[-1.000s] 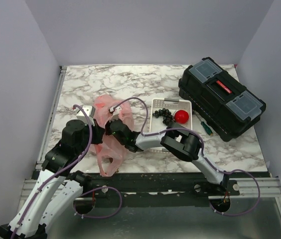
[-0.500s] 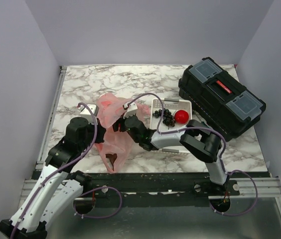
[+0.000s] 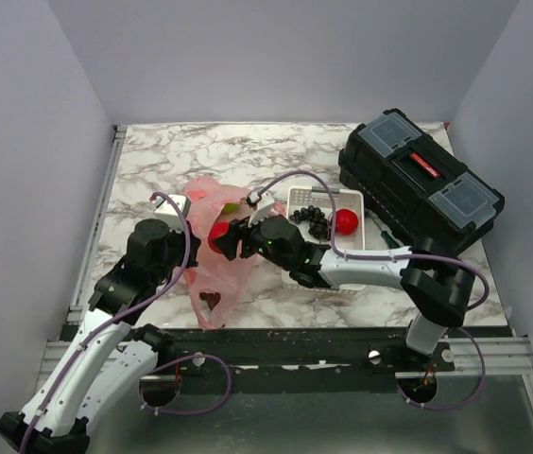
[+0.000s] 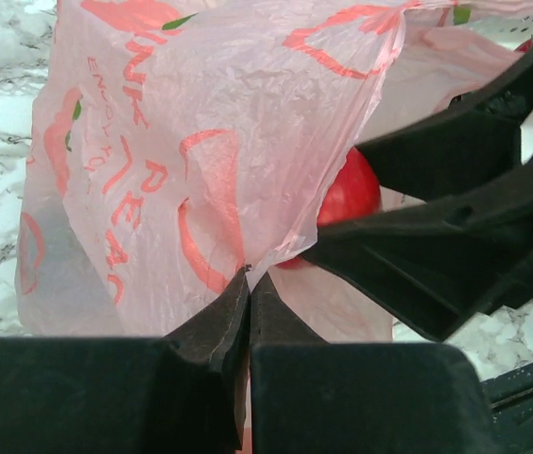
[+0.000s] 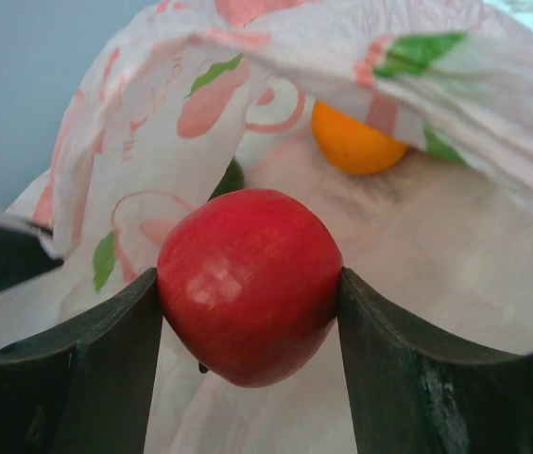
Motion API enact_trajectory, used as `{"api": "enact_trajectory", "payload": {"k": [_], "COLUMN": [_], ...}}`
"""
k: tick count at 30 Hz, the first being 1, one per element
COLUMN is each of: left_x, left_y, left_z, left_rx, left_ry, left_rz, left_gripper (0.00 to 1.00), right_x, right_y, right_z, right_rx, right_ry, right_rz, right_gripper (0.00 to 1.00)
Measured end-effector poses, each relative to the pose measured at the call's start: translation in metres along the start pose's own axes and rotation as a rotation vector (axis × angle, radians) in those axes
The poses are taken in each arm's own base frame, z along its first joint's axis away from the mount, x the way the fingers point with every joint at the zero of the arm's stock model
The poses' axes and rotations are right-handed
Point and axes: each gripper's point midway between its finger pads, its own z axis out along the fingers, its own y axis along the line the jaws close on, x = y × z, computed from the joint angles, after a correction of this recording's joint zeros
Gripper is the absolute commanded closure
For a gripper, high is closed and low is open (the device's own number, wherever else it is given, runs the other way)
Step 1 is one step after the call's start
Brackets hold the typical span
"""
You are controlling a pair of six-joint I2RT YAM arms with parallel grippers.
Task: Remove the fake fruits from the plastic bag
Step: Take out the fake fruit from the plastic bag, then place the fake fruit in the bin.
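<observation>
The pink plastic bag (image 3: 212, 284) lies left of centre on the marble table. My left gripper (image 3: 191, 257) is shut on a fold of the bag (image 4: 181, 161), its tips (image 4: 249, 279) pinching the film. My right gripper (image 3: 221, 239) is shut on a red apple (image 3: 216, 228) at the bag's mouth. In the right wrist view the apple (image 5: 248, 284) sits squarely between both fingers. An orange (image 5: 352, 142) and a sliver of dark green fruit (image 5: 232, 180) lie deeper in the bag (image 5: 455, 246). The apple (image 4: 352, 194) also shows in the left wrist view.
A white tray (image 3: 328, 196) right of the bag holds a black grape bunch (image 3: 312, 219) and a red round fruit (image 3: 345, 221). A black toolbox (image 3: 418, 184) stands at the far right. A green-handled screwdriver (image 3: 390, 242) lies in front of it.
My right gripper has drawn back to the right from deep in the bag, and the red apple now shows between its fingers. The left gripper keeps its pinch on the bag.
</observation>
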Motion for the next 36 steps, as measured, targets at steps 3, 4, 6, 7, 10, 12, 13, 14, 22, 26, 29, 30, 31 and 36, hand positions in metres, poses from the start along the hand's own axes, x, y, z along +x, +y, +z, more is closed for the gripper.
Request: {"api": "enact_trajectory", "payload": {"k": [3, 4, 6, 7, 10, 12, 13, 14, 22, 26, 29, 30, 31, 36], "left_x": [-0.003, -0.004, -0.005, -0.006, -0.008, -0.009, -0.011, -0.012, -0.016, -0.018, -0.020, -0.020, -0.021, -0.022], "left_y": [0.000, 0.000, -0.001, -0.001, -0.001, 0.000, 0.000, 0.000, 0.002, 0.003, 0.003, 0.003, 0.002, 0.002], "left_z": [-0.002, -0.003, -0.003, -0.003, -0.003, -0.002, -0.002, -0.002, 0.000, -0.001, -0.003, -0.003, -0.004, -0.003], "left_rx": [0.003, 0.004, 0.005, 0.005, 0.005, 0.003, 0.002, 0.002, -0.008, -0.013, -0.011, -0.010, -0.009, -0.008], "left_ry": [-0.016, -0.022, -0.027, -0.030, -0.036, -0.040, -0.046, -0.050, -0.075, -0.090, -0.101, -0.105, -0.108, -0.114], "left_rz": [0.000, 0.000, 0.000, 0.001, 0.007, 0.014, 0.016, 0.017, 0.019, 0.021, 0.023, 0.024, 0.024, 0.026], "left_gripper": [1.00, 1.00, 1.00, 1.00, 1.00, 1.00, 1.00, 1.00, 1.00, 1.00, 1.00, 1.00, 1.00, 1.00], "right_x": [0.006, 0.009, 0.014, 0.015, 0.010, -0.001, -0.008, -0.016, -0.060, -0.061, -0.056, -0.052, -0.048, -0.012], "right_y": [0.008, 0.010, 0.011, 0.011, 0.014, 0.018, 0.020, 0.021, -0.025, -0.070, -0.105, -0.119, -0.134, -0.186], "right_z": [-0.016, -0.021, -0.039, -0.043, -0.066, -0.080, -0.087, -0.095, -0.172, -0.202, -0.205, -0.204, -0.202, -0.182], "right_rx": [-0.051, -0.065, -0.090, -0.094, -0.112, -0.125, -0.130, -0.133, 0.062, 0.254, 0.395, 0.447, 0.499, 0.637], "right_ry": [0.055, 0.074, 0.115, 0.124, 0.147, 0.145, 0.137, 0.129, -0.003, -0.045, -0.026, -0.011, 0.009, 0.169], "right_rz": [0.014, 0.020, 0.034, 0.036, 0.059, 0.070, 0.075, 0.078, 0.071, 0.064, 0.061, 0.064, 0.066, 0.121], "right_gripper": [0.97, 0.97, 0.97, 0.97, 0.98, 0.99, 0.99, 0.99, 0.99, 0.99, 0.99, 0.99, 0.99, 0.99]}}
